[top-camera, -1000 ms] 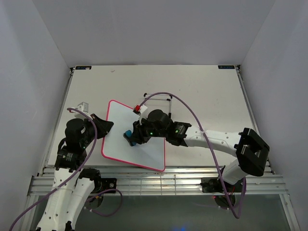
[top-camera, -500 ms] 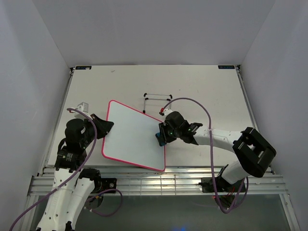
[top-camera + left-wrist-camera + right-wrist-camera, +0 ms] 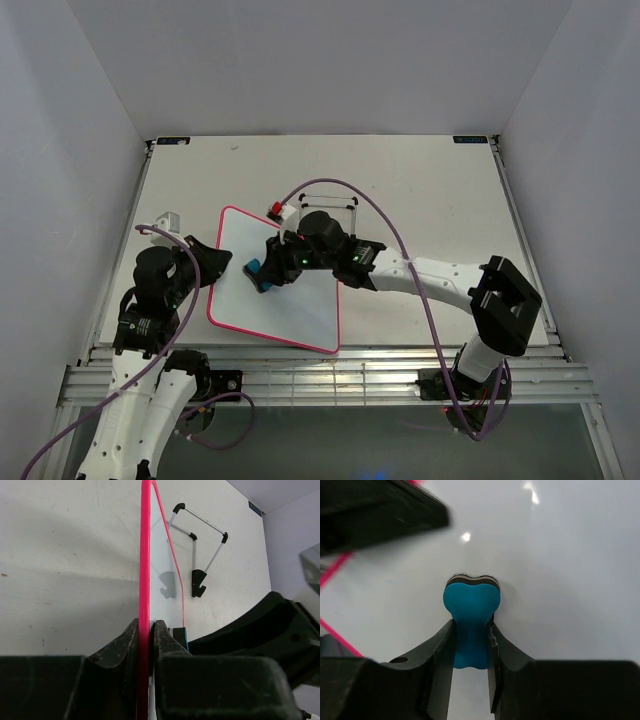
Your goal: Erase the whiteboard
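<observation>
Held up off the table at lower centre-left of the top view, the whiteboard has its pink left edge pinched by the left gripper; the right gripper pinches a blue eraser pressed against its surface.

Right arm crosses the whiteboard; wire stand just behind.

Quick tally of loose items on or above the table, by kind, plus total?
whiteboard: 1
blue eraser: 1
wire stand: 1
small grey-white piece, kind unclear: 1
Total: 4
</observation>
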